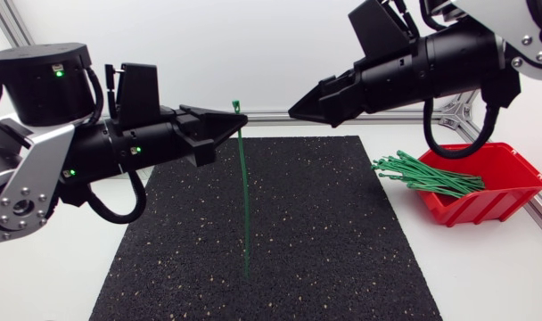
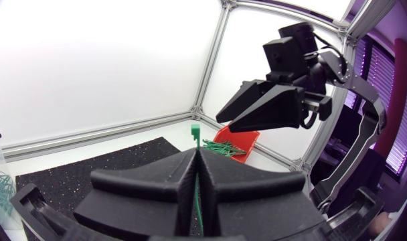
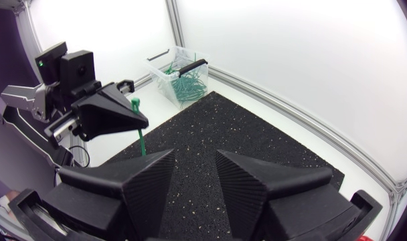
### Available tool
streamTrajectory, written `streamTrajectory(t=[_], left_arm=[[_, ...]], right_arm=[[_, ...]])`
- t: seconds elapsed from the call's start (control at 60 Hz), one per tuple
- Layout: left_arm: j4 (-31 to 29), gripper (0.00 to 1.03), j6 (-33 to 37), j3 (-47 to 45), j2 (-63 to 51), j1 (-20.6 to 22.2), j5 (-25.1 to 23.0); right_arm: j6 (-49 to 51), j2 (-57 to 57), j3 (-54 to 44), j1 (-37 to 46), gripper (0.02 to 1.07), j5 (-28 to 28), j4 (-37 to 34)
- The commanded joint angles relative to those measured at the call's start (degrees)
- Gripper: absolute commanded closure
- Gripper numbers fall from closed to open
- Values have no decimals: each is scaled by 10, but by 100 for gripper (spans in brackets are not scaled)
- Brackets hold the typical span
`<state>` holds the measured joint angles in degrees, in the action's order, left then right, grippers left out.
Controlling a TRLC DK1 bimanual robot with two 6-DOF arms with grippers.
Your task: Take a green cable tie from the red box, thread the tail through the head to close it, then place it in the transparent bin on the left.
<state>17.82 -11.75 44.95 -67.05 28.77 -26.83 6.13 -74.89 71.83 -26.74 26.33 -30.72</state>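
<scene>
The green cable tie (image 1: 243,187), clamped just below its head by the left fingers (image 1: 207,127), hangs free over the mat (image 1: 333,232), so its loose tail could swing and be missed by the right fingers (image 1: 329,96), which are apart.

Black joints (image 1: 39,85), silver-grey links (image 1: 28,174), looping black cables (image 1: 119,212), green lights (image 1: 57,73)

The head camera is looking down on the desk (image 1: 485,285). Wrist cameras, close behind left pincer (image 2: 197,154) and right pincer (image 3: 195,157), are facing each other, all sharing the black mat (image 1: 324,223).
</scene>
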Motion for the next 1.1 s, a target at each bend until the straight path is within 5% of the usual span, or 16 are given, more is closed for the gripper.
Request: streamTrajectory(t=[0.0,0.283,0.567,1.083], left_arm=[[0,100,8,-9,9,-26,-37],[19,100,8,-18,-3,-79,-170],[76,100,-31,-33,-23,-142,-283],[187,100,-121,-76,-19,-139,-314]], right_arm=[[43,-1,-21,22,54,31,-17],[135,-24,-25,27,36,126,-52],[183,-63,-19,-41,32,180,-22],[181,-127,36,-72,33,222,18]])
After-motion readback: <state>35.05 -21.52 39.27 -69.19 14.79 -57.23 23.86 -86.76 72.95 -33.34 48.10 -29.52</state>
